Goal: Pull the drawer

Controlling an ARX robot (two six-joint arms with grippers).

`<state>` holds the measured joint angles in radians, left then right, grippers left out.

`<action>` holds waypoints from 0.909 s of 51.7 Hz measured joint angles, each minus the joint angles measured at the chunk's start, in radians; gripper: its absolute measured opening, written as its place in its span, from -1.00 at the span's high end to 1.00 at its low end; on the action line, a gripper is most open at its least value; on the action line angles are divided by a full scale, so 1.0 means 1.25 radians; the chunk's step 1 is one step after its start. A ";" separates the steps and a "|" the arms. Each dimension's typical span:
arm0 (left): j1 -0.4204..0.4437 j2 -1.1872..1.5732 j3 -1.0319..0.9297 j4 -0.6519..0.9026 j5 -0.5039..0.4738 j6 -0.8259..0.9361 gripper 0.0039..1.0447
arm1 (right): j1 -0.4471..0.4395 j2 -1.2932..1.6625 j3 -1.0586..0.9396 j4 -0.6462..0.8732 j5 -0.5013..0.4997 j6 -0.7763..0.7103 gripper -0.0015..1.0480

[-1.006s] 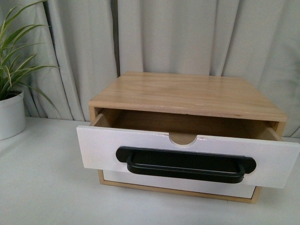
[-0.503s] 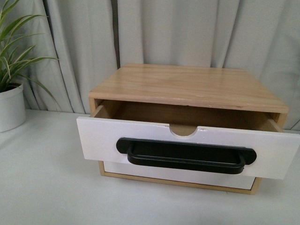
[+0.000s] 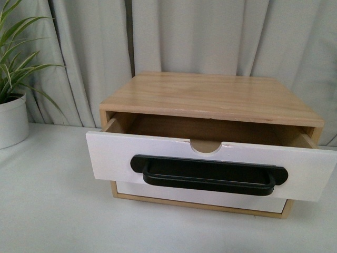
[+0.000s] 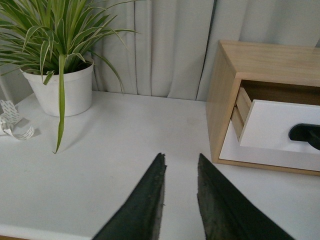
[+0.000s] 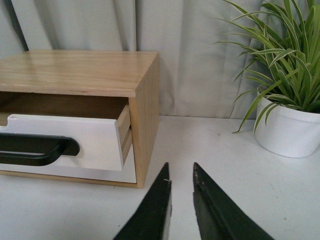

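Note:
The drawer [image 3: 116,158] with its white front, long black bar handle [image 3: 209,175] and half-round notch [image 3: 206,146] stands pulled partway out of the wooden cabinet [image 3: 210,97]. Neither gripper shows in the front view. In the left wrist view my left gripper [image 4: 180,162] is open and empty, above the bare table to the left of the cabinet [image 4: 222,100], well apart from the drawer [image 4: 280,127]. In the right wrist view my right gripper [image 5: 180,171] is open and empty, off the cabinet's right side [image 5: 147,110], with the drawer [image 5: 90,142] and its handle [image 5: 37,149] away from it.
A plain white drawer front [image 3: 200,197] with no handle sits closed below the pulled one. A potted plant in a white pot [image 3: 11,122] stands left of the cabinet, another [image 5: 290,127] right of it. Grey curtains [image 3: 210,37] hang behind. A white table [image 3: 52,211] carries everything.
Between one second and half a second ago the camera view tilted, so the cabinet shifted up in the picture. Since then nothing has moved. The drawer stays equally far out.

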<state>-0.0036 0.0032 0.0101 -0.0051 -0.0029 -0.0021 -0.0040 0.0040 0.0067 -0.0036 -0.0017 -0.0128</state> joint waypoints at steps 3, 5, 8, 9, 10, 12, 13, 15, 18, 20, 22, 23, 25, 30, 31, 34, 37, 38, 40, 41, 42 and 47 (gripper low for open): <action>0.000 0.000 0.000 0.000 0.000 0.000 0.33 | 0.000 0.000 0.000 0.000 0.000 0.000 0.43; 0.000 0.000 0.000 0.000 0.000 0.000 0.19 | 0.000 0.000 0.000 0.000 0.000 0.000 0.33; 0.000 0.000 0.000 0.000 0.000 0.000 0.02 | 0.000 0.000 0.000 0.000 0.000 0.000 0.16; 0.000 0.000 0.000 0.000 0.000 0.000 -0.05 | 0.000 0.000 0.000 0.000 0.000 0.000 0.09; 0.000 0.000 0.000 0.000 0.000 0.000 -0.11 | 0.000 0.000 0.000 0.000 0.000 0.000 0.03; 0.000 0.000 0.000 0.000 0.000 0.000 -0.21 | 0.000 0.000 0.000 0.000 0.000 0.000 -0.11; 0.000 0.000 0.000 0.000 0.000 0.000 -0.28 | 0.000 0.000 0.000 0.000 0.000 0.000 -0.18; 0.000 0.000 0.000 0.000 0.000 0.000 -0.42 | 0.000 0.000 0.000 0.000 0.000 0.000 -0.28; 0.000 0.000 0.000 0.000 0.000 0.000 -0.59 | 0.000 0.000 0.000 0.000 0.000 0.000 -0.48; 0.000 0.000 0.000 0.000 0.000 0.000 -0.73 | 0.000 0.000 0.000 0.000 0.000 0.000 -0.62; 0.000 0.000 0.000 0.000 0.000 0.000 -0.87 | 0.000 0.000 0.000 0.000 0.000 0.000 -0.72; 0.000 0.000 0.000 0.000 0.000 0.000 -0.92 | 0.000 0.000 0.000 0.000 0.000 0.000 -0.78; 0.000 0.000 0.000 0.000 0.000 0.000 -0.91 | 0.000 0.000 0.000 0.000 0.000 0.001 -0.87; 0.000 0.000 0.000 0.000 0.000 0.000 -0.89 | 0.000 0.000 0.000 0.000 0.000 0.002 -0.83; 0.000 0.000 0.000 0.000 0.000 0.000 -0.89 | 0.000 0.000 0.000 0.000 0.000 0.002 -0.83; 0.000 0.000 0.000 0.000 0.000 0.000 -0.89 | 0.000 0.000 0.000 0.000 0.000 0.002 -0.83; 0.000 0.000 0.000 0.000 0.000 0.000 -0.89 | 0.000 0.000 0.000 0.000 0.000 0.002 -0.83; 0.000 0.000 0.000 0.000 0.000 0.000 -0.89 | 0.000 0.000 0.000 0.000 0.000 0.002 -0.83; 0.000 0.000 0.000 0.000 0.000 0.000 -0.89 | 0.000 0.000 0.000 0.000 0.000 0.002 -0.83; 0.000 0.000 0.000 0.000 0.000 0.000 -0.89 | 0.000 0.000 0.000 0.000 0.000 0.002 -0.83; 0.000 0.000 0.000 0.000 0.000 0.000 -0.89 | 0.000 0.000 0.000 0.000 0.000 0.002 -0.83; 0.000 0.000 0.000 0.000 0.000 0.000 -0.89 | 0.000 0.000 0.000 0.000 0.000 0.002 -0.83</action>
<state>-0.0036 0.0032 0.0101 -0.0051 -0.0029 -0.0017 -0.0036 0.0036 0.0067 -0.0032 -0.0017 -0.0105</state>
